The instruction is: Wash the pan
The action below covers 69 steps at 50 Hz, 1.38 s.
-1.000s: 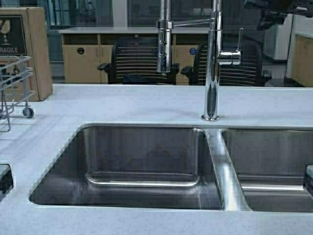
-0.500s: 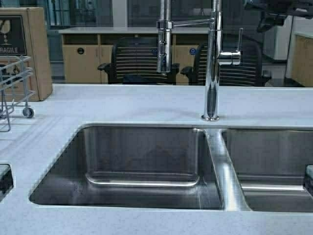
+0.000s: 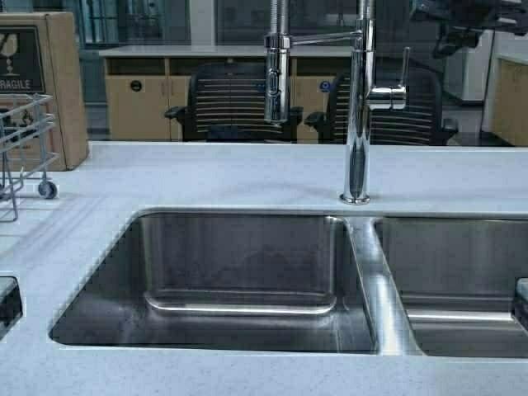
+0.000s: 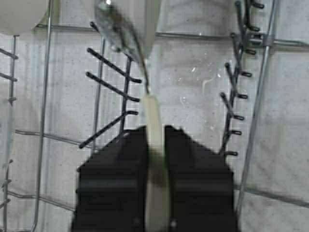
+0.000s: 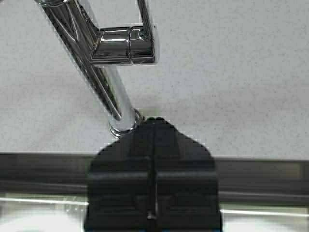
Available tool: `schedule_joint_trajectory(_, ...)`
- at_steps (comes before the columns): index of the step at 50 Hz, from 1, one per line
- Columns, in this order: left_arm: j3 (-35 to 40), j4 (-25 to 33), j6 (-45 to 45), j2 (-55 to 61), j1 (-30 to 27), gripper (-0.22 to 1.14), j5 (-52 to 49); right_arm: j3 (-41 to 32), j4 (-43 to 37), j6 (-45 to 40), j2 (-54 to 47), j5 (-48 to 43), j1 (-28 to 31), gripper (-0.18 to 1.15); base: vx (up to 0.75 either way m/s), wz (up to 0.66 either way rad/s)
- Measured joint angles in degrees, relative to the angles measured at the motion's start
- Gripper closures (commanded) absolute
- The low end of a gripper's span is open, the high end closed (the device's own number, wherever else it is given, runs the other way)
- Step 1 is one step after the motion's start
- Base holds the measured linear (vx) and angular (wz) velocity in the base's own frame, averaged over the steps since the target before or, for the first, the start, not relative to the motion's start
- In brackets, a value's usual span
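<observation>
My left gripper (image 4: 155, 145) grasps the spoon's handle (image 4: 155, 145) over the dish rack (image 4: 46, 72); my right gripper (image 5: 153, 128), clenched empty, hangs above the faucet (image 5: 104, 72). Racking step; release next.

right arm (image 3: 462, 21) at the top right corner shifted slightly, its dark links a touch lower

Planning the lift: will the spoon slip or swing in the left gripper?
Probably stiff. The left gripper pinches only the thin handle of the spoon, so it may pivot. Wet glints nearby hint it's slippery.
</observation>
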<state>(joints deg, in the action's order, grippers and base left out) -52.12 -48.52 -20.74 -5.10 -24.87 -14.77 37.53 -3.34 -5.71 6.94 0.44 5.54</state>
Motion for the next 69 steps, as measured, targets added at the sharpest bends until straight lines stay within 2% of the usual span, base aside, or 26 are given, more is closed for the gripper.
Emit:
schedule_joint_trajectory(11, 0.3, 0.7, -0.7, 0.4, -0.2, 0.88, 0.1, -0.1, 0.0, 0.0, 0.1, 0.0, 0.1, 0.92, 0.00, 0.00)
schedule_joint_trajectory(14, 0.4, 0.7, -1.1, 0.4, -0.2, 0.82, 0.0, -0.1, 0.0, 0.0, 0.0, 0.0, 0.1, 0.92, 0.00, 0.00)
schedule_joint_trajectory(18, 0.6, 0.8, -1.6, 0.7, -0.2, 0.59, 0.1, -0.1, 0.0, 0.0, 0.0, 0.0, 0.1, 0.92, 0.00, 0.00)
schedule_joint_trajectory(26, 1.2, 0.8, -2.4, 1.5, -0.2, -0.10, 0.0, -0.1, 0.0, 0.1, 0.0, 0.0, 0.0, 0.92, 0.00, 0.00)
schedule_joint_trajectory(28, 1.4, 0.9, -2.7, 1.5, -0.6, -0.18, -0.1, 0.0, 0.0, 0.1, 0.0, 0.0, 0.0, 0.92, 0.00, 0.00)
schedule_joint_trajectory(35, 2.1, 0.9, -3.7, 1.5, -1.1, -0.07, -0.7, -0.1, 0.0, 0.1, 0.0, 0.0, 0.1, 0.92, 0.00, 0.00)
schedule_joint_trajectory(69, 2.5, 1.6, -4.8, 0.5, -1.1, -0.08, -0.6, 0.0, 0.0, 0.1, 0.0, 0.0, 0.1, 0.92, 0.00, 0.00)
